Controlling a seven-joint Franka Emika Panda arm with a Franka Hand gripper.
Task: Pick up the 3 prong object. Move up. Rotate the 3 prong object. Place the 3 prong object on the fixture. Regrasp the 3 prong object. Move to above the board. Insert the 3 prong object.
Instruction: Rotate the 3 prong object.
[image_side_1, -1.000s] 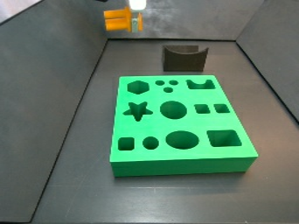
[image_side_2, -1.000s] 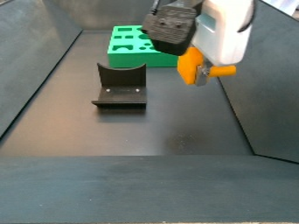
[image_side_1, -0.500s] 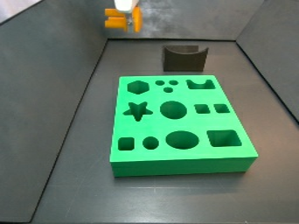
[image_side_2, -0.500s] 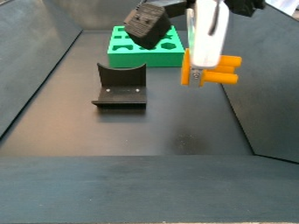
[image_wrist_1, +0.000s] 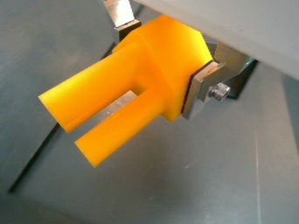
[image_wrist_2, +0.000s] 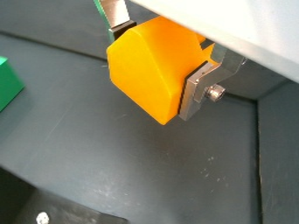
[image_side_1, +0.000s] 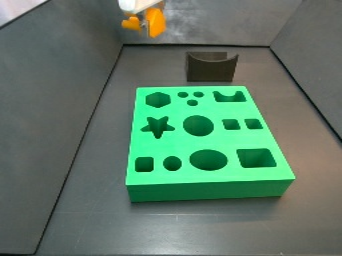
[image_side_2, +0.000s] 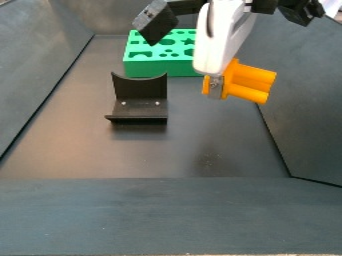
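Gripper: the two-finger gripper (image_side_2: 218, 68) hangs in the air, well above the dark floor, to the side of the fixture. Its flat silver fingers (image_wrist_1: 208, 86) are closed narrow on the orange piece.

Held piece: the 3 prong object (image_side_2: 243, 82), a small orange-yellow plastic block with short prongs, sits between the pads in both wrist views (image_wrist_2: 158, 68). In a side view (image_side_1: 140, 20) it shows only at the top edge of the frame.

Change: compared with a second ago, the block has turned. Before it already pointed sideways; now its long body points sideways in another direction, away from the gripper. The height looks about the same.

Meaning for the task: the judgement is that picking and lifting are done and the rotate step is in hand or nearly finished. Placing on the fixture is not yet done.

Fixture: the small dark grey block with a curved notch (image_side_2: 138, 98) stands free on the floor, apart from the gripper.

Board: the large bright green slab with shaped cut-outs (image_side_1: 207, 140) lies beyond the fixture, untouched.

Room: bare floor lies between gripper and fixture. The sloped grey side wall (image_side_2: 305, 110) is near the prongs, so a wide swing that way seems risky.
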